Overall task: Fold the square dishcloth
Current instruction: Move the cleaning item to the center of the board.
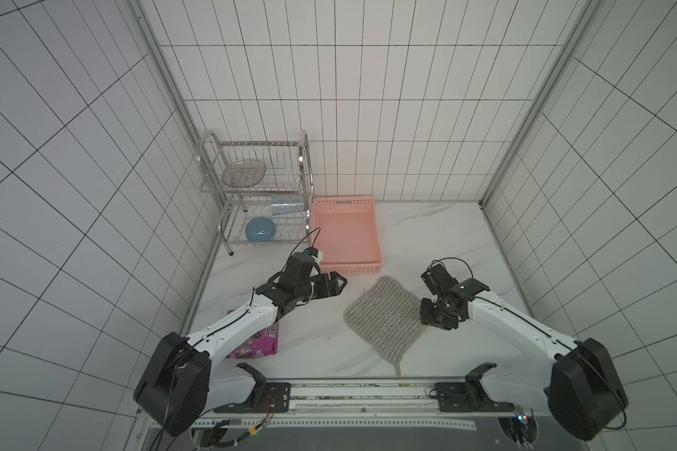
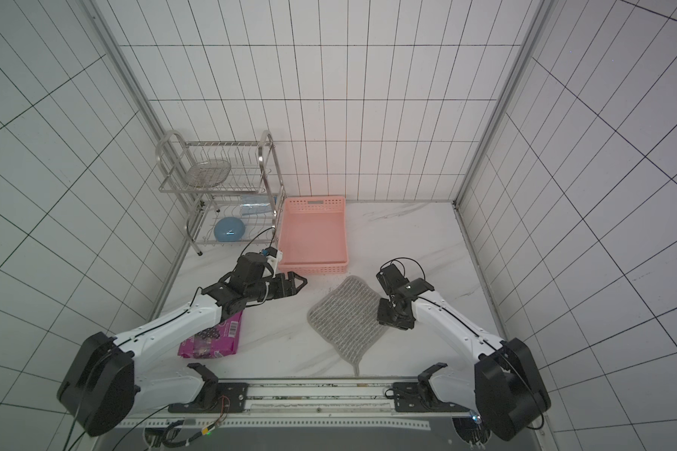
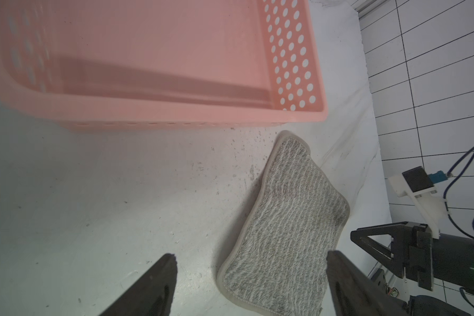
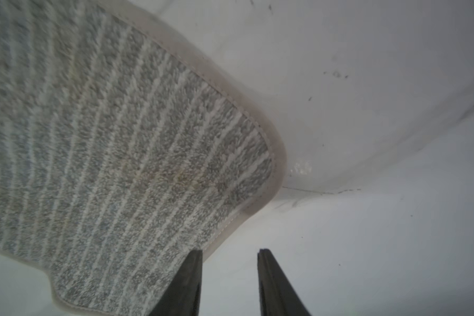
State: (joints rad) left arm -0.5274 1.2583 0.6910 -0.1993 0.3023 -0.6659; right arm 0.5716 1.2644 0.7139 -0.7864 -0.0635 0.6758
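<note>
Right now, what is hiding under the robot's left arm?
A purple snack packet lies on the table under the left arm. Its near part shows in both top views; the arm covers its far end, so nothing more can be told there.

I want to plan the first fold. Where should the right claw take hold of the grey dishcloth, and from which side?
Probably the rounded corner of the dishcloth beside the right claw, approached from the robot's right, low over the table. The cloth lies flat and unfolded, and the stitched border there is a firm edge to pinch.
</note>
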